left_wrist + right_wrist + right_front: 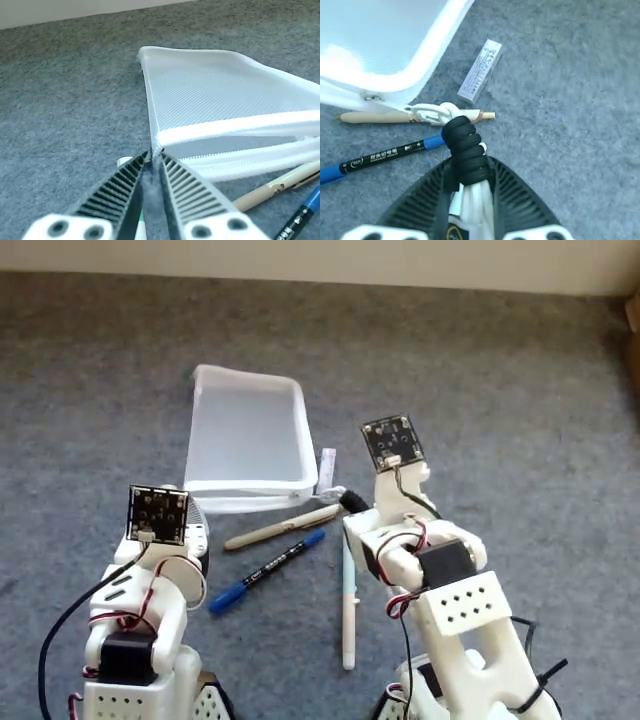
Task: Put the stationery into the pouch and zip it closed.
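Clamping black zip cord [465, 146] — right hand [470, 166] clenched; left hand [153, 158] pinched shut on pouch [215, 95] corner.

Surface: a grey carpet-like cover [520, 390] filled the high view, with a pale strip along the top edge.
Pouch: the white translucent pouch [248, 430] lay flat, up and left of centre.
Small block: a small white block [326, 468] lay just beside the pouch's lower right corner.
Beige pen: the beige pen [280, 528] lay slanted just below the pouch.
Blue marker: the blue marker [262, 573] lay near it, roughly parallel, lower left.
White pen: the white pen [349, 615] lay almost vertical at lower centre.
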